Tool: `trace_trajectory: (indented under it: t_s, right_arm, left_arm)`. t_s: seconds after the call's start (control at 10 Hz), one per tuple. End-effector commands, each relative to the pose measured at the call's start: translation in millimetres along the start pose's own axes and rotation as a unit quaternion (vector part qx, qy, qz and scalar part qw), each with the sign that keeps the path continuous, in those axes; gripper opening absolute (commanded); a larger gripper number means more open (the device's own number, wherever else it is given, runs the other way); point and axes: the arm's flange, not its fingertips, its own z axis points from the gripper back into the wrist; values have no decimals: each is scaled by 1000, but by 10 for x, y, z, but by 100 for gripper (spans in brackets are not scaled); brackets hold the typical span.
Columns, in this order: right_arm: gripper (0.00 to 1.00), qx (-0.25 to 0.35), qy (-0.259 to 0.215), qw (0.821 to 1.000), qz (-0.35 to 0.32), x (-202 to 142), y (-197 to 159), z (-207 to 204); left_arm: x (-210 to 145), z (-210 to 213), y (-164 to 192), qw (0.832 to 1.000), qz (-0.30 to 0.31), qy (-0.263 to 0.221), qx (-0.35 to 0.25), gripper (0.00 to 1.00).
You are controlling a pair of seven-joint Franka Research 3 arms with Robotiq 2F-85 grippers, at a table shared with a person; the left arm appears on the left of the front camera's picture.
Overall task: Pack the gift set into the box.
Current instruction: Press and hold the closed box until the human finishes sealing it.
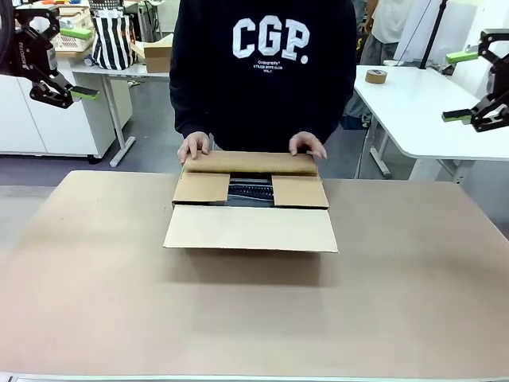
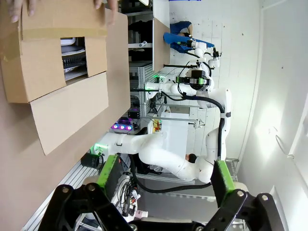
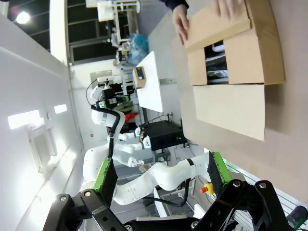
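The box (image 1: 250,208) sits mid-table near the far edge, also seen as the box (image 2: 53,57) and the box (image 3: 240,48) from the wrists. Its two side flaps are folded in and the near flap lies spread outward. A person's hands (image 1: 193,147) press the far flap down. Through the gap between the flaps shows the black gift set (image 1: 251,191), the gift set (image 2: 74,62), the gift set (image 3: 216,57). My left gripper (image 1: 79,64) hangs open high at the left, its own view showing the left gripper (image 2: 166,175) empty. My right gripper (image 1: 457,86) is open high at the right, the right gripper (image 3: 161,173) empty.
The brown table (image 1: 254,318) is bare in front of the box. Behind, a white table (image 1: 413,103) carries a tape roll (image 1: 376,76). A striped bag (image 1: 111,40) and a small brown carton (image 1: 157,54) stand on a far-left table.
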Motion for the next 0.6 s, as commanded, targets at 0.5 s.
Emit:
trace_trajectory:
  t_s: [0.5]
  right_arm:
    - [100,1,1,1000,-5,0,22,1]
  left_arm:
    - [-19,-1,-21,1000,1,0,7,100]
